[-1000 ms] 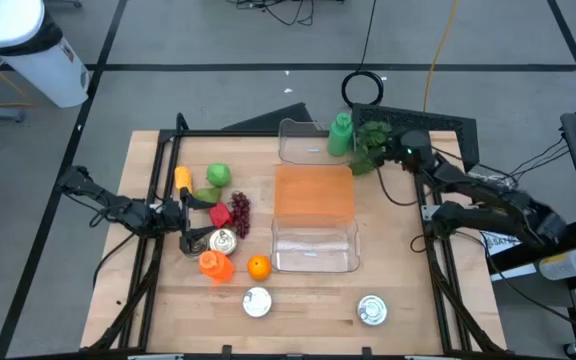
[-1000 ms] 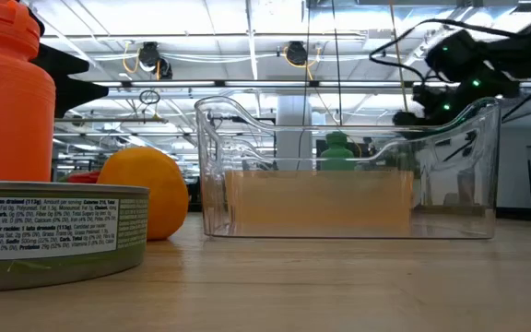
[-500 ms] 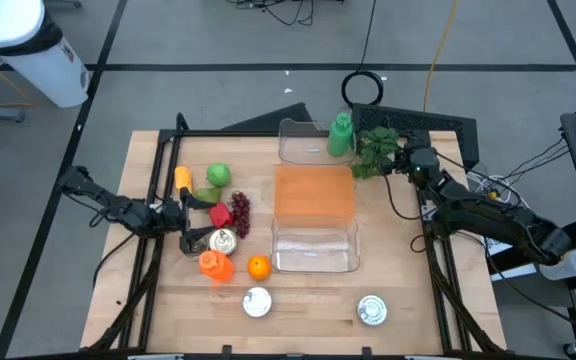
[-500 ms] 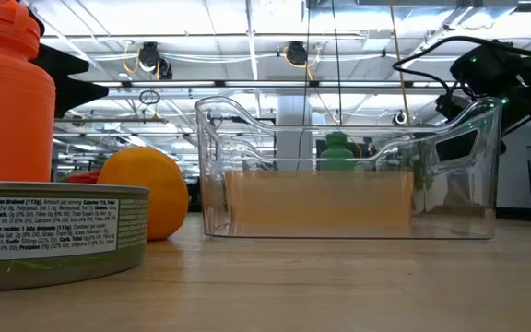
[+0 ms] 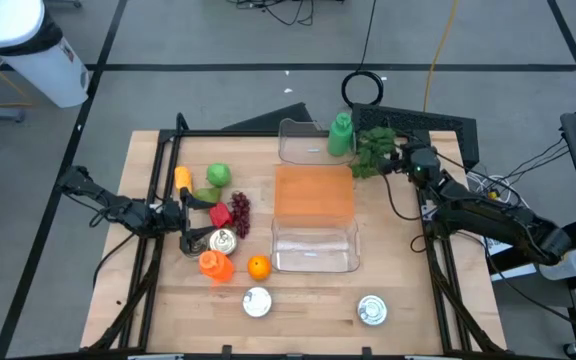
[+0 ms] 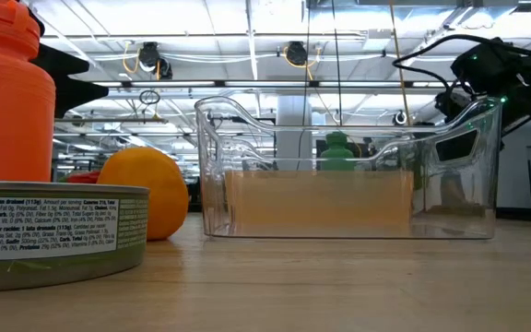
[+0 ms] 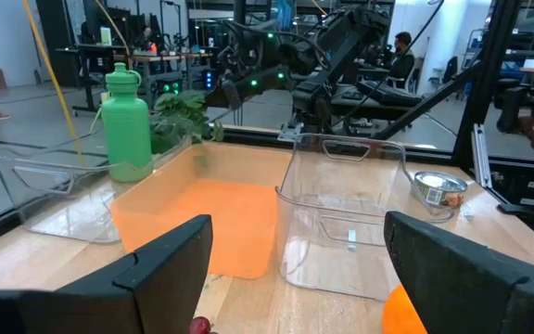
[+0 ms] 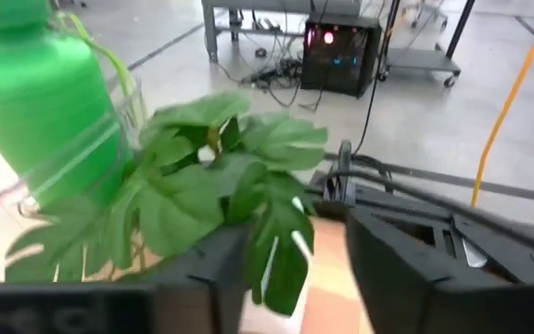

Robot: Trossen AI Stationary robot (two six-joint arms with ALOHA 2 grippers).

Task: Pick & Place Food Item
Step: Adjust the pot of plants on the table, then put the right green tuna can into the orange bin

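Left arm: stretched level well above the left side of the wooden table (image 5: pixel 308 300), left gripper (image 5: pixel 181 213) parked high above the cluster of food items, dark fingers (image 7: pixel 165 269) set wide apart with nothing between them.
Food cluster: yellow-orange corn-like piece (image 5: pixel 183 178), round green apple (image 5: pixel 218 174), flat green leaf-shaped piece (image 5: pixel 207 194), red block (image 5: pixel 220 213) and dark red bunch of grapes (image 5: pixel 239 212) just ahead of the left gripper – all resting on the tabletop.
Near edge, left: silver tin can lying below the gripper (image 5: pixel 222 240), orange plastic jar (image 5: pixel 214 264), small round orange fruit (image 5: pixel 258 267), white round lid-like object (image 5: pixel 257 302).
Centre: orange bin standing between two clear plastic bins – far clear bin (image 5: pixel 298 140) and near clear bin (image 5: pixel 313 248); near bin looks empty.
Far edge: tall green plastic bottle (image 5: pixel 341 135) standing upright inside the far bin.
Task item: leafy green sprig (image 5: pixel 373 148) just beside the bottle, on the table's far right area.
Right gripper (image 5: pixel 404 162): low at the sprig's right side, leaves lying against its dark fingers (image 8: pixel 406 269); fingers partly apart, grip on the leaves – cannot tell.
Near edge, right: second silver tin can (image 5: pixel 372 311) standing alone, well apart from everything else.
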